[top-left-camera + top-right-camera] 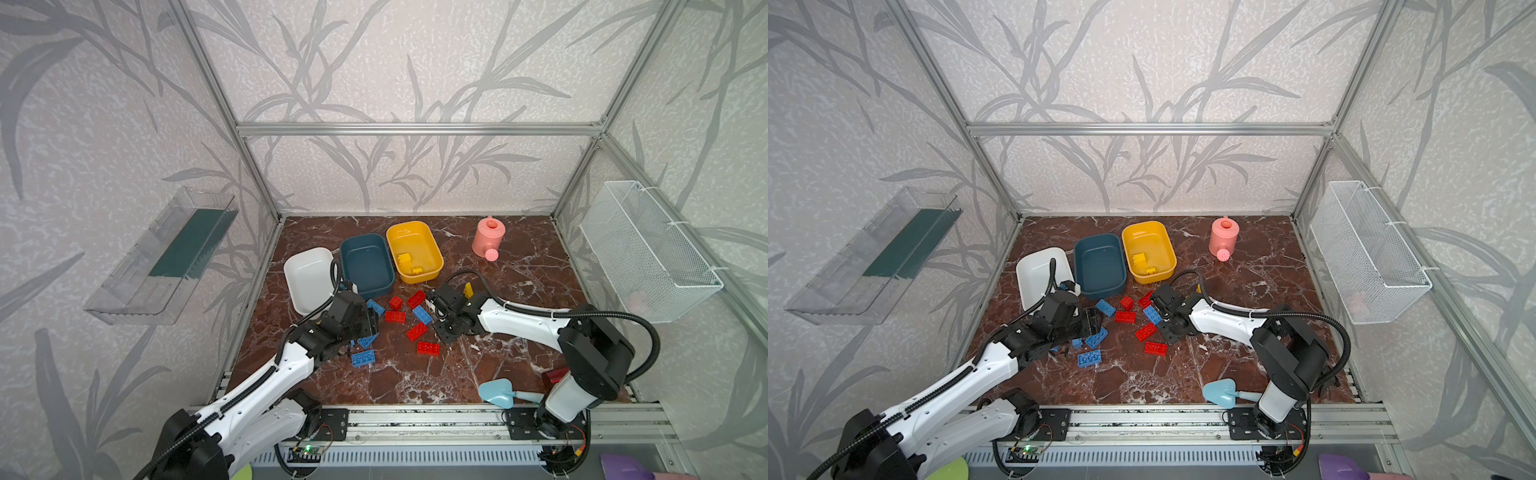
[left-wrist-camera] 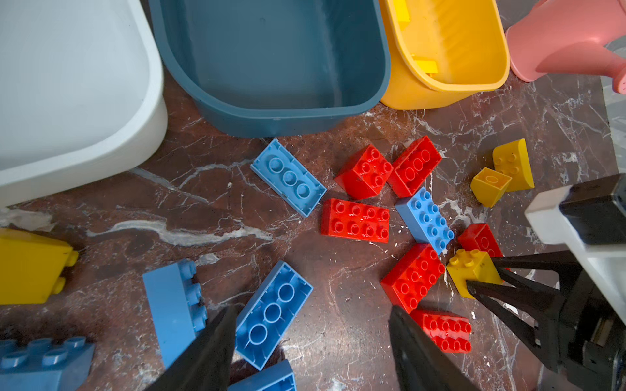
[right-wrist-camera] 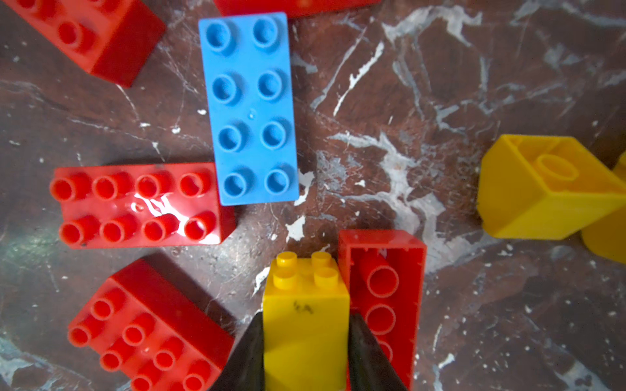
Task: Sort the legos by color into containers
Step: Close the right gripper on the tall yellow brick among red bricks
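Observation:
My right gripper (image 3: 305,318) is shut on a small yellow lego (image 3: 305,304), one finger pressed on each side, low over the table beside an upturned red lego (image 3: 382,281). Several red legos (image 1: 394,317) and blue legos (image 1: 422,314) lie loose in front of the containers. My left gripper (image 2: 311,311) stands open over bare table, with an upturned blue lego (image 2: 271,311) by one finger. The white container (image 1: 307,274) and teal container (image 1: 365,262) look empty. Inside the yellow container (image 1: 411,239) lie two yellow legos (image 1: 404,258).
A pink watering can (image 1: 489,237) stands at the back right. A light-blue toy shovel (image 1: 496,392) lies near the front edge by the right arm's base. A white wire basket (image 1: 648,249) hangs on the right wall, a clear shelf (image 1: 166,257) on the left wall.

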### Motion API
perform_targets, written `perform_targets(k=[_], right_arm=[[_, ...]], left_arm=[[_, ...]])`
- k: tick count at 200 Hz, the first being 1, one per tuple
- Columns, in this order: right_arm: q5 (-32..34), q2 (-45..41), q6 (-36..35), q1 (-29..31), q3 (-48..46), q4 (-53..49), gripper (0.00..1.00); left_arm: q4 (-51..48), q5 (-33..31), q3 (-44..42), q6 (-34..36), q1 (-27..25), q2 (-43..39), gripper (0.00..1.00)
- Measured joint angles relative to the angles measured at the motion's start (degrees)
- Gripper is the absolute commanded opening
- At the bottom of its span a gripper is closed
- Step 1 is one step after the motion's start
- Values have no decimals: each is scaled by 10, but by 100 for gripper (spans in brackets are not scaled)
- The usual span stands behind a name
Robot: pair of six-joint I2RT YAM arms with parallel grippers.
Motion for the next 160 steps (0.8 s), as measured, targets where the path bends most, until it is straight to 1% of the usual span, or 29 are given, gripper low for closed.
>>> perform_targets(k=[28,82,160], right_arm=[[4,0,0,0,5,-4,30],[10,-10,0,0,8,-12,31],[15,-17,1,0,56,-33,31]], left_arm=[[0,0,0,0,0,0,72],[-1,0,0,0,0,0,72],[-2,2,0,0,-1,2,71]])
